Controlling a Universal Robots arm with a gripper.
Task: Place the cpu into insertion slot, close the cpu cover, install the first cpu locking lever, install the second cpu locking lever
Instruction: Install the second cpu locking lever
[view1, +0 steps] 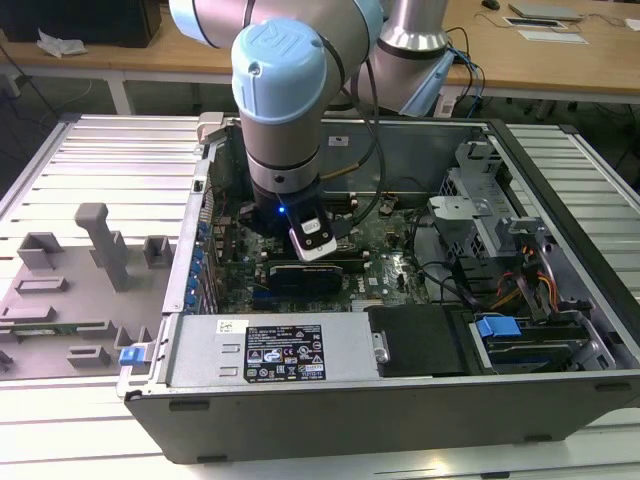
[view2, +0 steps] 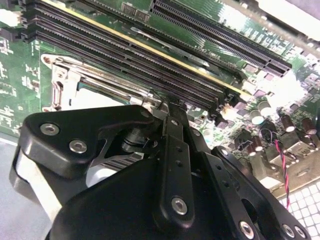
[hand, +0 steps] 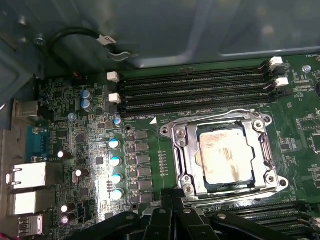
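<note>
From my remote station, I saw the arm reaching down into an open computer case (view1: 560, 300) that lay on a slatted metal table (view1: 110, 160). The gripper (view2: 167, 107) hung low over the green motherboard (hand: 150, 165), its black fingers (hand: 172, 200) drawn together with nothing between them that I could make out. In the first wrist view the chip (hand: 222, 157) sat flat in the socket (hand: 186, 152), its dull silver top smeared with pale residue. The silver cover frame (hand: 265, 150) lay down around the chip, which showed through the square window. The fingertips were just beside the socket's edge, close to a bank of long black memory slots (hand: 195, 90). I could not tell how the locking levers stood. In the exterior view a grey parts tray (view1: 80, 290) rested on the table to the exterior view's left of the case.
</note>
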